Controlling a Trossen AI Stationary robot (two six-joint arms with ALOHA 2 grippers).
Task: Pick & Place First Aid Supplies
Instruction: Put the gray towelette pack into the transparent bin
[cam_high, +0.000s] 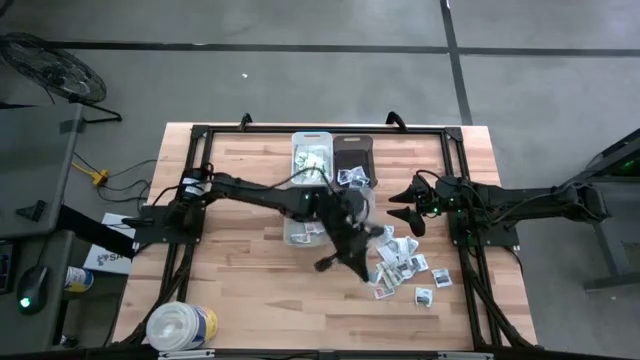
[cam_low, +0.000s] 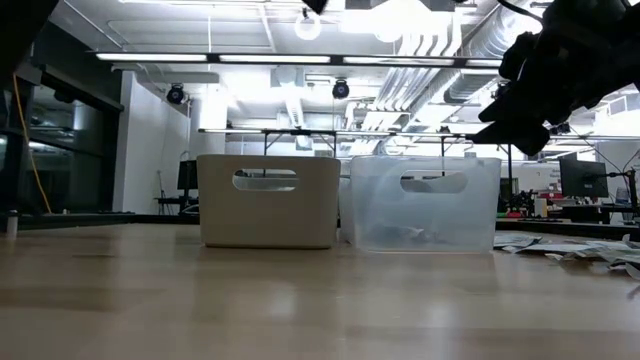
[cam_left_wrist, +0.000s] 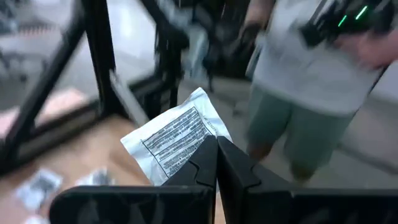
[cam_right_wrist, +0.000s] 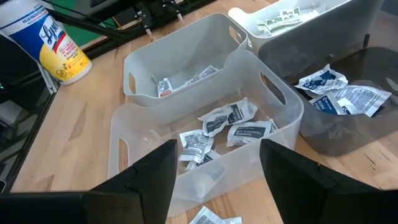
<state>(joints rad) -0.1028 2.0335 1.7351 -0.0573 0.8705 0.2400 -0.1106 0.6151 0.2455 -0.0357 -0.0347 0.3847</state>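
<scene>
Left hand (cam_left_wrist: 216, 163) pinches a packet (cam_left_wrist: 176, 137); clear bin (cam_right_wrist: 273, 99) holds packets.

Left hand (cam_left_wrist: 216, 163): fingers closed, white printed packet (cam_left_wrist: 176, 140) pinched at the tips.
Surface (cam_left_wrist: 93, 152): more packets (cam_left_wrist: 38, 186) seen below.
Background: person (cam_left_wrist: 305, 74) standing, black frame (cam_left_wrist: 99, 56).

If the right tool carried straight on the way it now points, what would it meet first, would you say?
Probably the clear bin holding several packets: the open right tool points into it in its wrist view, though depth is hard to judge.
</scene>
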